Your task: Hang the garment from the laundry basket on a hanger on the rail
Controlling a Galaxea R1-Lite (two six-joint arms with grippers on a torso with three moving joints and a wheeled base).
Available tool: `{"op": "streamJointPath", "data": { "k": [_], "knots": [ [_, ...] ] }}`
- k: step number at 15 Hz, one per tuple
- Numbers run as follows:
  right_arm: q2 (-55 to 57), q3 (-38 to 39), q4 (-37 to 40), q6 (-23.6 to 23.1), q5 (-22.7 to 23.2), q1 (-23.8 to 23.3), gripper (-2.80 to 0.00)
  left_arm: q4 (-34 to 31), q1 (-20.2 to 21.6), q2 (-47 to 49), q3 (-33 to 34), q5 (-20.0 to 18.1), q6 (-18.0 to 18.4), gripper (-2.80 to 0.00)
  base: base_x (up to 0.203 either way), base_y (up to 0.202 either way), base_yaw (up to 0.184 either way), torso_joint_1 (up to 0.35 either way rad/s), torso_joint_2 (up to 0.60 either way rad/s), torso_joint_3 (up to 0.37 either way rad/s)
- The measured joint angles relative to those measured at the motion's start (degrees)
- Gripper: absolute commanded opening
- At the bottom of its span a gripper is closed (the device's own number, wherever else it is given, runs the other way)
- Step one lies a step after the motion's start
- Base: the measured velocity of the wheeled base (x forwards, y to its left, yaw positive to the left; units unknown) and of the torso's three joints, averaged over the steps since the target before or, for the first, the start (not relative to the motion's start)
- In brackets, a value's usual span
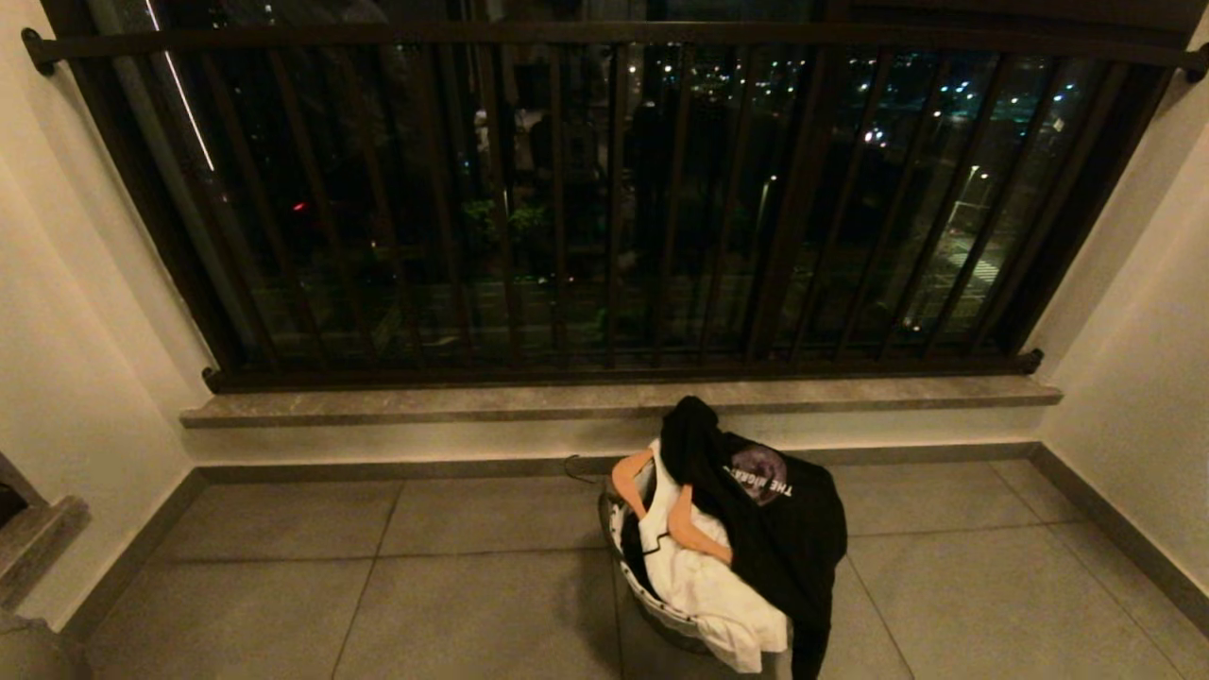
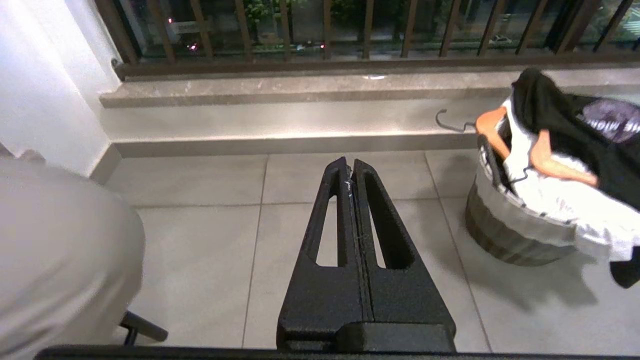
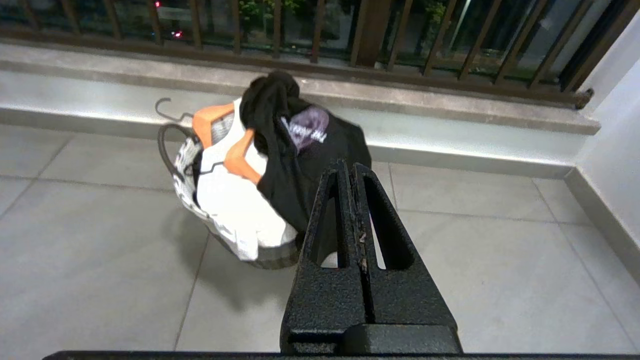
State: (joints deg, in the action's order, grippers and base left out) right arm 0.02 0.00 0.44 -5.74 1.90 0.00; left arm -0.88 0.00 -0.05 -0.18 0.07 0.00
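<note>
The laundry basket stands on the tiled floor below the window sill; it also shows in the left wrist view and in the right wrist view. A black printed garment drapes over its right side and a white garment spills over the front. Orange hangers lie on top, one with a dark wire hook. The left gripper is shut and empty over bare floor left of the basket. The right gripper is shut and empty, a little short of the basket. The rail is out of view.
A dark guard railing with vertical bars spans the window above a stone sill. White walls close in on both sides. A low ledge juts out at the left. A pale rounded object fills the left wrist view's left side.
</note>
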Motion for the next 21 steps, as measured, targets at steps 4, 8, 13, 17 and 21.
{"op": "streamJointPath", "data": {
  "k": [4,8,13,17,21],
  "knots": [
    [0.0,0.0,-0.02,0.01,0.0,0.0,-2.8,0.0,0.0,0.0,0.0,-0.02,0.0,-2.8,0.0,0.0,0.0,-0.066,0.46,0.379],
    [0.0,0.0,0.0,0.05,-0.01,0.0,-2.8,0.0,0.01,0.0,0.0,0.01,0.01,-2.8,0.0,0.0,0.0,-0.018,0.35,0.33],
    [0.0,0.0,-0.02,0.01,0.0,0.0,-2.8,0.0,0.02,0.0,0.0,0.01,-0.05,-2.8,0.0,0.0,0.0,0.003,0.05,-0.069],
    [0.0,0.0,0.0,0.48,-0.01,0.0,-2.8,0.0,0.0,0.0,0.0,-0.02,-0.07,-2.8,0.0,0.0,0.0,-0.003,0.0,-0.187],
    [0.0,0.0,0.0,0.18,-0.01,0.0,-2.8,0.02,0.0,0.0,0.0,0.03,-0.07,-2.8,0.0,0.0,0.0,0.003,0.0,-0.2]
  ]
}}
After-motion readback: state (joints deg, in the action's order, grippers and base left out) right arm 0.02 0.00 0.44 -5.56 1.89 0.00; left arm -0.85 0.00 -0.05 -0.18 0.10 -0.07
